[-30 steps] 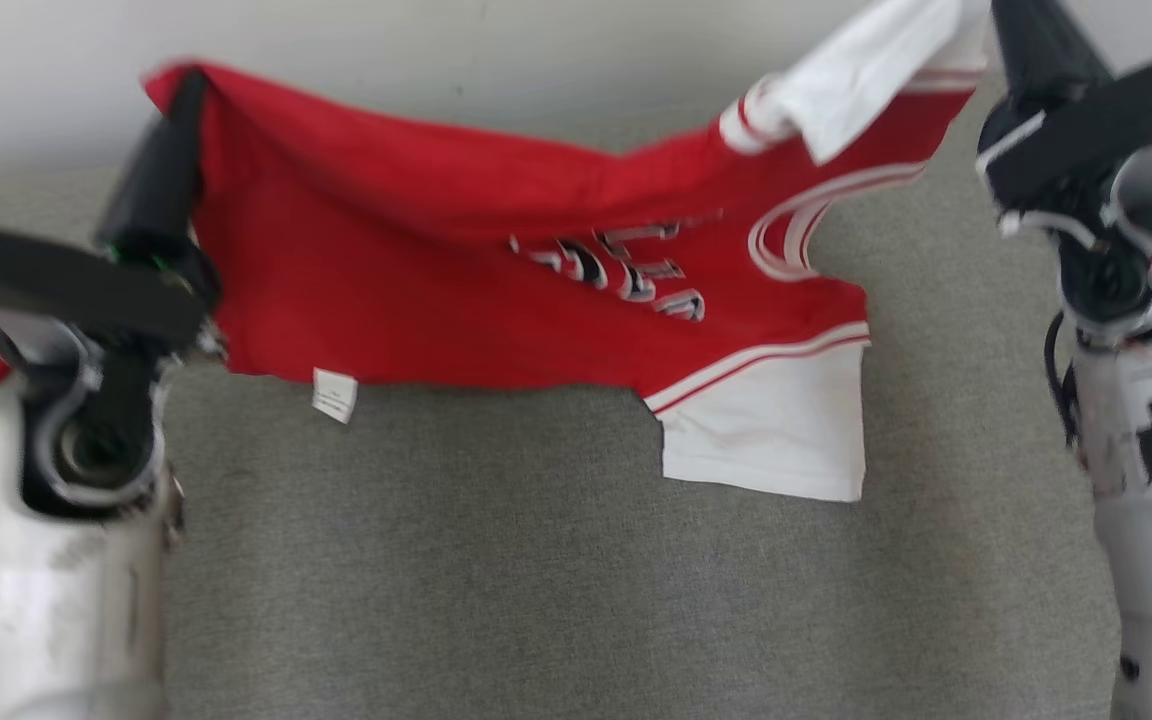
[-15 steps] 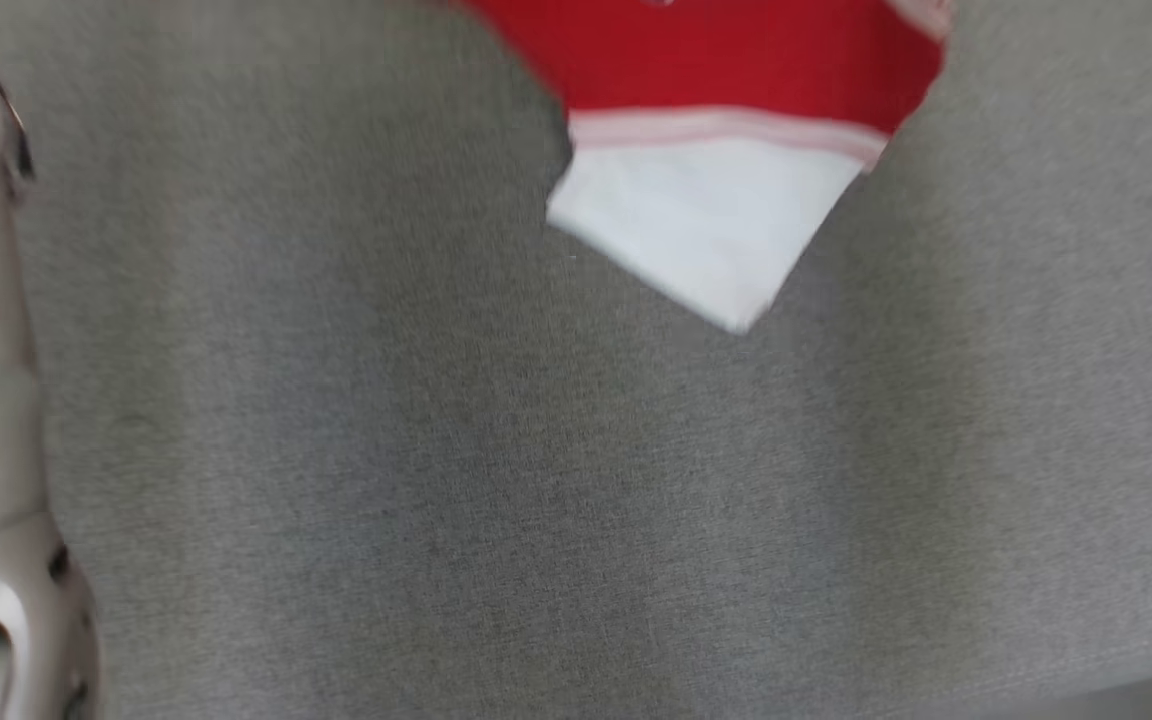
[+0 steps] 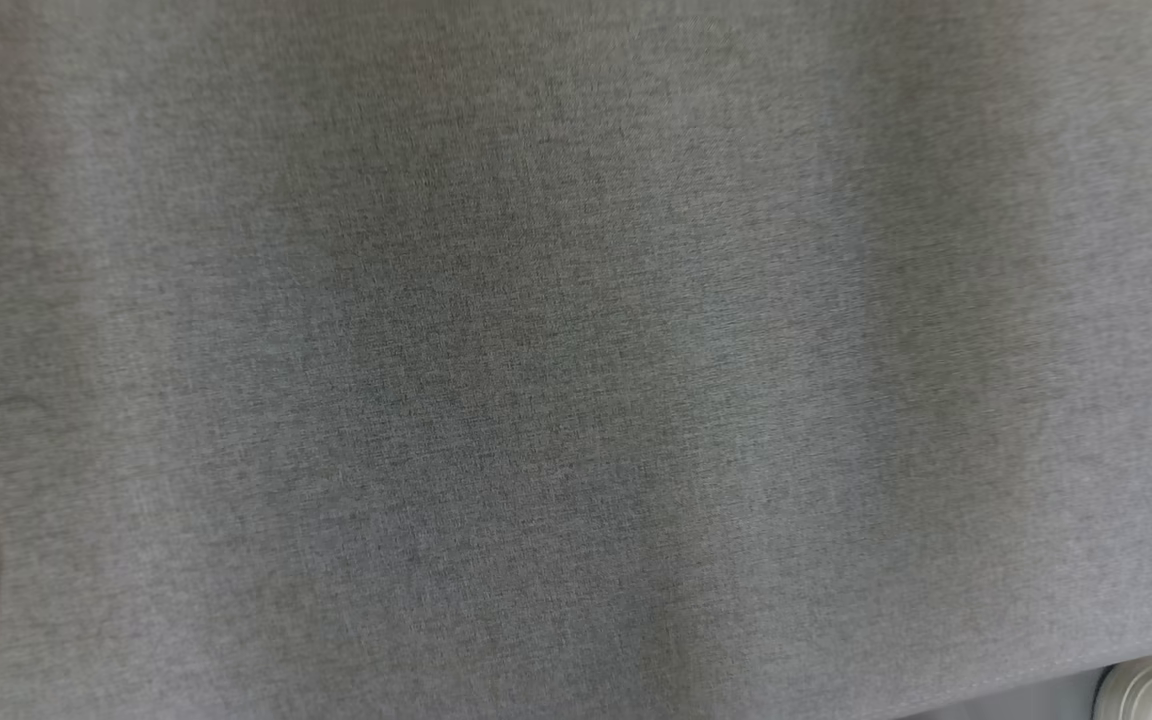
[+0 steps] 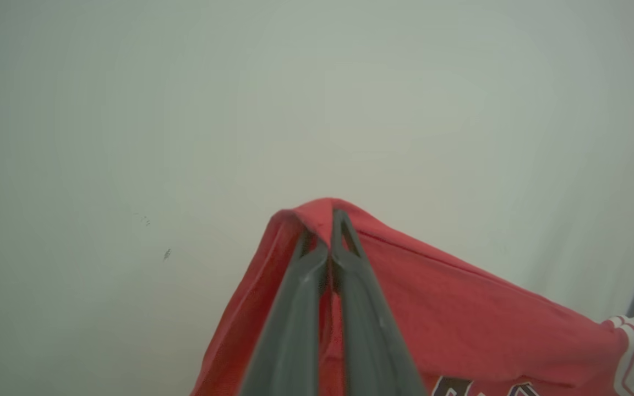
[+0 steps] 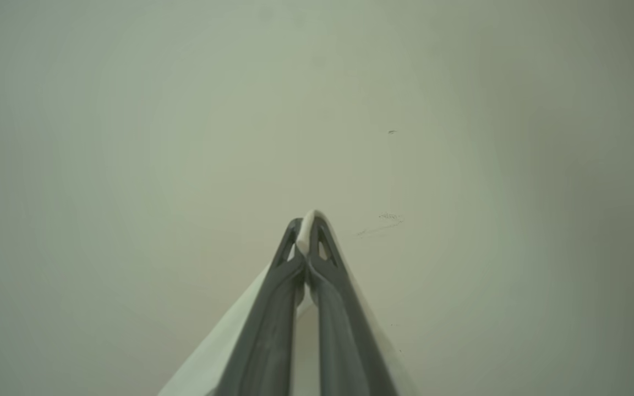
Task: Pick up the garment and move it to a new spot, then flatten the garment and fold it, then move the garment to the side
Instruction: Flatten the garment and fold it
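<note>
Garment [image 4: 460, 330] lettering [image 4: 482, 388] partly off-frame

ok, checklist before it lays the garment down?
1. Left gripper shut on the garment, red edge: ok.
2. Right gripper shut on the white sleeve: ok.
3. Grey surface lying flat in the head view: ok.
4. Garment hanging free of that surface: cannot tell.
5. Garment spread evenly between the grippers: cannot tell.

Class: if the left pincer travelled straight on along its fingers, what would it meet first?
Past the red jersey clamped in the left pincer, probably the pale wall; distance unclear.
</note>
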{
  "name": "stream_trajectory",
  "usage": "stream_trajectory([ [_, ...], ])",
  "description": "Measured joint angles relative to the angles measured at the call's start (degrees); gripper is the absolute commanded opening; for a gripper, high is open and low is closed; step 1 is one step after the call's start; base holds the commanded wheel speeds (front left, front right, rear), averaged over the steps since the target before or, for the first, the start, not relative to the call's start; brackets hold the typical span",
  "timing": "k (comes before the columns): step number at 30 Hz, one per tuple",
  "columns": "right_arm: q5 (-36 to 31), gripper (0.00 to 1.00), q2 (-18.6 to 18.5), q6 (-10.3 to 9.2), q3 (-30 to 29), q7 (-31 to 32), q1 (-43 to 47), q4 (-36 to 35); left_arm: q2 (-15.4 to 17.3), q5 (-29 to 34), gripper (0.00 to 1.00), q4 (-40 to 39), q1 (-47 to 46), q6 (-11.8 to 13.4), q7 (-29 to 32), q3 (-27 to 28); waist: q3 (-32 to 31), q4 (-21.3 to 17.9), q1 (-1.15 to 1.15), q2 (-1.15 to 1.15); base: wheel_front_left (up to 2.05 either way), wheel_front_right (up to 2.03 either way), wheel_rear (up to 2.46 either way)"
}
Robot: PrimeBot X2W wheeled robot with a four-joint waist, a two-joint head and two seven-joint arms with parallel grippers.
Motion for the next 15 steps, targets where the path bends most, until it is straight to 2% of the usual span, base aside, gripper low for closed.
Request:
stream_trajectory([
  [4,0.57,0.0,-1.51,0.0,0.88,-0.24,0.44,-0.99,0.7,-0.21,0.0,0.05,0.28,-0.52,-2.31,-1.0,2.23,0.07,0.0,0.0,0.0,0.0,0.0],
  [8,2.53,0.0,-3.16,0.0,3.38,-0.27,5.76,-1.66,1.43,-1.71,0.0,0.47,5.16,-0.79,-3.37,-3.2,3.9,0.37,0.0,0.0,0.0,0.0,0.0],
  [11,6.26,0.0,-4.21,0.0,7.62,-0.24,11.88,-2.46,2.49,-4.48,0.0,0.19,10.35,-0.79,-3.8,-5.45,3.82,0.77,0.0,0.0,0.0,0.0,0.0],
  [15,12.98,0.0,-7.14,0.0,13.12,2.03,20.69,-6.93,4.65,-7.78,0.0,-1.87,17.03,-0.8,-4.31,-9.1,2.1,1.1,-0.02,-0.02,0.0,0.0,0.0],
])
